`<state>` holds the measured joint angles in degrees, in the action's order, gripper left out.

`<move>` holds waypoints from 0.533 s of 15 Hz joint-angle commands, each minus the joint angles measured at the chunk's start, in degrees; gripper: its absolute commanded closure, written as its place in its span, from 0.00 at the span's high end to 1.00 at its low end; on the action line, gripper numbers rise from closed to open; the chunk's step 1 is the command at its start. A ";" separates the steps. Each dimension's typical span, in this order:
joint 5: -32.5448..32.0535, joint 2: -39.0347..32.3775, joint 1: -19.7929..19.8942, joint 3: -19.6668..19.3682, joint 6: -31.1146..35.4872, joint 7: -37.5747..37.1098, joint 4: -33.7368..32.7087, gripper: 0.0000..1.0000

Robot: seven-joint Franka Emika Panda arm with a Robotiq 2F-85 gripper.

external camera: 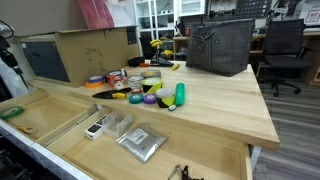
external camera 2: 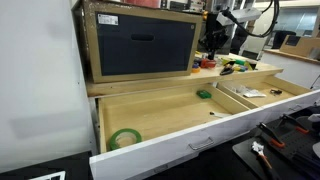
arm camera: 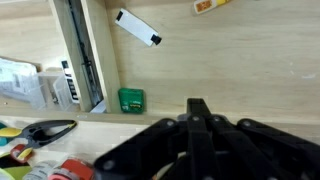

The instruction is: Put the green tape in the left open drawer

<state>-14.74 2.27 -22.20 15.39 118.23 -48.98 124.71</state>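
Note:
The green tape (external camera 2: 125,138) lies flat as a ring on the plain wood bottom of the left open drawer (external camera 2: 160,112), near its front corner. An edge of the tape also shows in an exterior view (external camera: 10,112). The tape is out of the wrist view. My gripper (arm camera: 198,108) is shut and empty, high above the inner edge of that drawer (arm camera: 230,50). The black arm (external camera 2: 238,12) rises over the far end of the table.
A small green block (arm camera: 131,99) and a white marker-like piece (arm camera: 137,28) lie in the same drawer. The neighbouring drawer holds clear boxes (external camera: 112,124) and a silver pouch (external camera: 142,141). On the table stand a green bottle (external camera: 180,95), tape rolls (external camera: 150,98), a cardboard box (external camera: 95,50) and a black bag (external camera: 220,45).

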 commanded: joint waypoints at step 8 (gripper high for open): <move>0.04 4.83 10.70 -4.32 0.64 3.34 2.32 0.80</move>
<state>-16.44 4.28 -14.37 12.76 118.23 -48.17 124.80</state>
